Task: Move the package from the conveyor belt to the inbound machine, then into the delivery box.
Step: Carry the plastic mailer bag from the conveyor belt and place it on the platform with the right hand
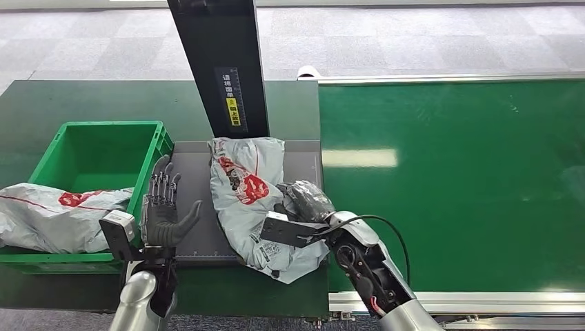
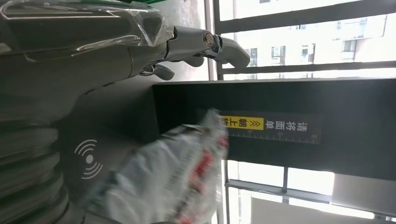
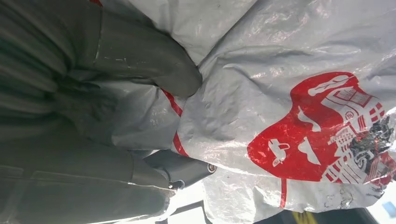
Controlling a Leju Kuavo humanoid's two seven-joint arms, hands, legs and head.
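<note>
The package (image 1: 245, 200), a grey plastic mailer with red print, lies on the inbound machine's grey plate (image 1: 190, 179) under the black scanner column (image 1: 221, 62). Its near end hangs over the plate's front edge. My right hand (image 1: 303, 200) grips the package's right side. In the right wrist view the thumb (image 3: 140, 56) presses into the package (image 3: 289, 93) and a finger sits under the fold. My left hand (image 1: 162, 207) stands upright, fingers apart, just left of the package and apart from it. The left wrist view shows this left hand (image 2: 70, 56) empty, with the package (image 2: 173, 177) beyond.
A green crate (image 1: 110, 126) sits left of the plate with another grey mailer (image 1: 55, 214) in its near end. The green conveyor belt (image 1: 448, 179) stretches to the right. The scanner column carries a yellow label (image 2: 243, 122).
</note>
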